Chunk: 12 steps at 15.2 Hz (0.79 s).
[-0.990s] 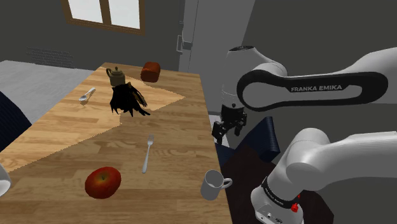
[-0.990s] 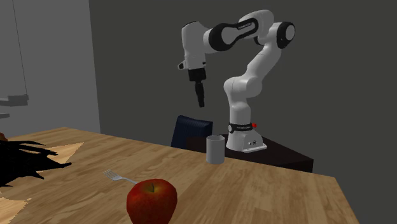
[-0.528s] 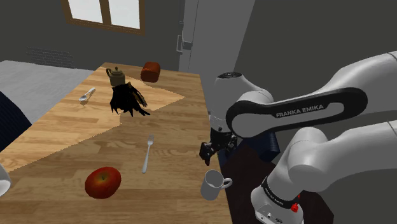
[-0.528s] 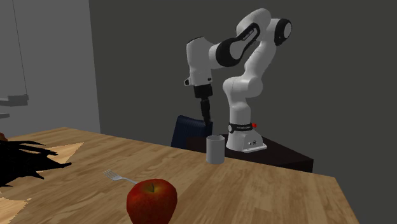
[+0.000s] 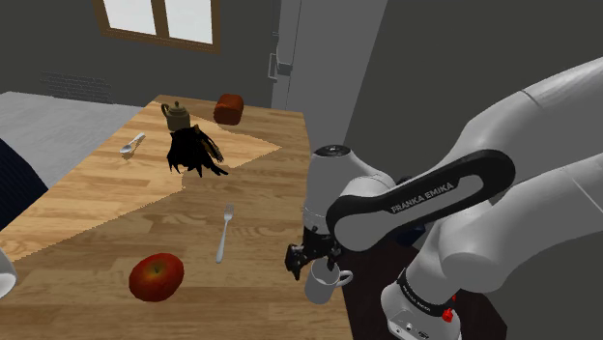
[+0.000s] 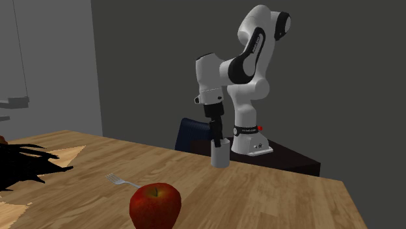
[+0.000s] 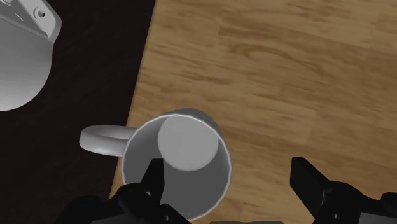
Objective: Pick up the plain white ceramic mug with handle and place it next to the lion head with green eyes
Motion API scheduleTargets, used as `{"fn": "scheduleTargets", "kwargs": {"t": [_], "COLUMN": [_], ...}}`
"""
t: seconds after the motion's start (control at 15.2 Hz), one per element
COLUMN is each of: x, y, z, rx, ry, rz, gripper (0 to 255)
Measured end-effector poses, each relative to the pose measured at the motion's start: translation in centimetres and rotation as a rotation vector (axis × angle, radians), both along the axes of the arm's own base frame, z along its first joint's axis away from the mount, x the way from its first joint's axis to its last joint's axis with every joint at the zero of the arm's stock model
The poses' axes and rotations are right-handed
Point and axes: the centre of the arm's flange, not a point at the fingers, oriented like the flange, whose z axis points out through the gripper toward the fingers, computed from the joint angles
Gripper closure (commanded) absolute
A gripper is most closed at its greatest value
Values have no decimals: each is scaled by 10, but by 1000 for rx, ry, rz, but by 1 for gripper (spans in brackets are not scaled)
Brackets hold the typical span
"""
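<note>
- Gripper (image 7: 229, 172) (image 5: 311, 259) (image 6: 218, 138): jaws wide apart, nothing held. In the wrist view I read one finger (image 7: 154, 179) over the mug's mouth and the other out past the mug's wall, over bare wood. I cannot tell whether either one touches the mug.
- Mug (image 7: 181, 146) (image 5: 324, 282) (image 6: 220, 156): drawn plain grey-white, upright, directly under the gripper. It stands on the table (image 5: 261, 193) at the edge nearest the stand (image 5: 416, 299). The handle (image 7: 102, 139) sticks out past that edge, at 3 o'clock from the mug body in the shoulder view.
- Apple (image 5: 156, 276) (image 6: 155, 205): red, at 9 o'clock from the mug in the shoulder view, well apart from it.
- Fork (image 5: 224, 232) (image 6: 117, 179): flat on the wood at 10 o'clock from the mug, between the apple and the table's centre.
- Lion head (image 5: 193, 150) (image 6: 19, 166): rendered as a black ragged shape, at 11 o'clock from the mug, far up the table. I cannot make out its eyes.
- Spoon (image 5: 130, 147): white, at 9 o'clock from the lion head, near it.
- Teapot (image 5: 176, 115): brown, at 12 o'clock from the lion head, just beyond it.
- Red-brown block (image 5: 229, 108): at 3 o'clock from the teapot, near the table's far end.
</note>
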Motion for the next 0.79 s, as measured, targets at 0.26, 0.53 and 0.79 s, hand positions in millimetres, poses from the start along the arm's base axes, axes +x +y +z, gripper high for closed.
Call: {"fn": "scheduleTargets", "kwargs": {"t": [0.26,0.53,0.79], "x": [-3,-5,-5], "y": [2,2,2], "z": [-22,-34,-34], "rx": [1,1,1], "ry": [0,-1,-1], "rz": [-3,-4,-4], "gripper": [0,0,0]}}
